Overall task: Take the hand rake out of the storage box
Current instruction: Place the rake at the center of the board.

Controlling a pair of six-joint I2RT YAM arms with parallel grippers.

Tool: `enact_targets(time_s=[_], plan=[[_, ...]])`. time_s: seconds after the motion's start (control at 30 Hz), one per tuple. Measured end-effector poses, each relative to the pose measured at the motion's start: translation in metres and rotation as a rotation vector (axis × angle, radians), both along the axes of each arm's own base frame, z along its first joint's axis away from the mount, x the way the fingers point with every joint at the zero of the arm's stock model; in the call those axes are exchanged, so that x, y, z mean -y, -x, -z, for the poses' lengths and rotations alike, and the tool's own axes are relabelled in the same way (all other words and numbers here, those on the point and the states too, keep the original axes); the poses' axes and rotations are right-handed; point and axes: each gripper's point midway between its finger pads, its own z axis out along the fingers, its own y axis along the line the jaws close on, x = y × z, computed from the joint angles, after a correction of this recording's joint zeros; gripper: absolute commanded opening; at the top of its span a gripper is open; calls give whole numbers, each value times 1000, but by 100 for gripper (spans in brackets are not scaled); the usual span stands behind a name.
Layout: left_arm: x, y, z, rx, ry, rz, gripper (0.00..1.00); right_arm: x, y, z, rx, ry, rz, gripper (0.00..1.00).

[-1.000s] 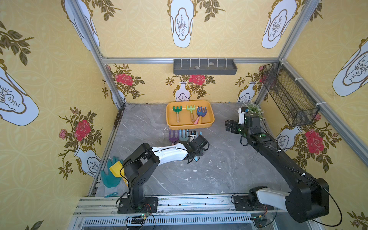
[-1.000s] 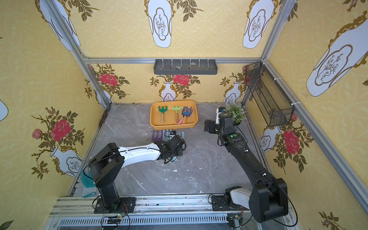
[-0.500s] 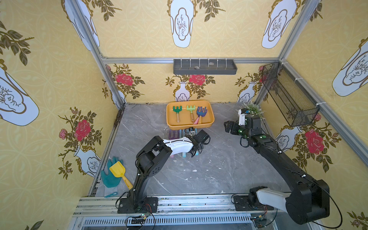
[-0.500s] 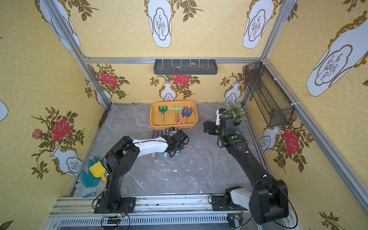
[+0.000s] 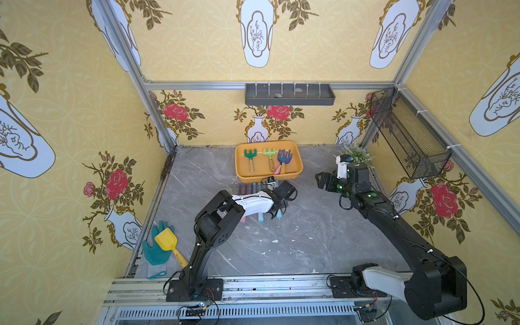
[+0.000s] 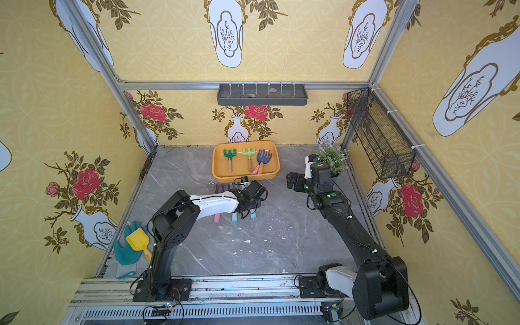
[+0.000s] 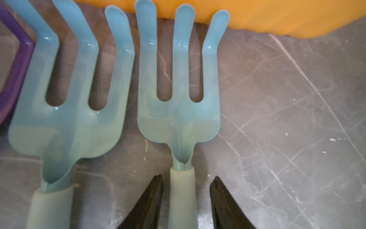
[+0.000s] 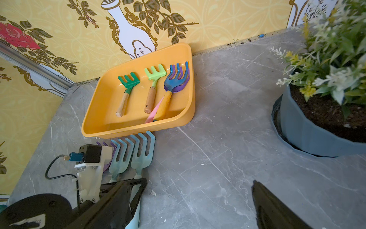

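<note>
Teal rake (image 7: 178, 126), left hand (image 7: 188, 176) ajar astride

Teal rake handle (image 7: 183, 198) (cut by frame edge)

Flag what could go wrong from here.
1. The left gripper, jaws open, straddles the handle of the teal rake; a crooked withdrawal could drag it into the neighbouring teal rake.
2. In the storage box, the blue rake lies on a purple rake; a grasp might lift both.

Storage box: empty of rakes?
No, a dark green rake, a light green rake and a blue rake lie in the storage box.
</note>
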Motion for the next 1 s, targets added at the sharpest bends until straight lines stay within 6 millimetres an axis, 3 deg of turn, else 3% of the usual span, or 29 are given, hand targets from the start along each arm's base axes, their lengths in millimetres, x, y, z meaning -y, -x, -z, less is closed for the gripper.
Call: enact_targets(time_s=[0.13,0.53,0.77,0.87,0.93,1.0], plan=[[-3,7,-1,-20,-23,13,32,-1,1,0,-2,-4,-7,98],[2,29,0,-37,-69,63,23,-2,3,5,-14,-9,-11,98],[1,31,0,-43,-69,66,43,-2,6,4,-14,-20,-13,98],[-2,34,-3,-52,-75,68,44,-2,7,3,-14,-30,-9,98],[-2,35,-15,-46,-62,72,48,-2,8,4,-15,-33,-7,97],[-4,36,-38,-11,-30,86,64,-2,8,5,-18,-33,-7,97]])
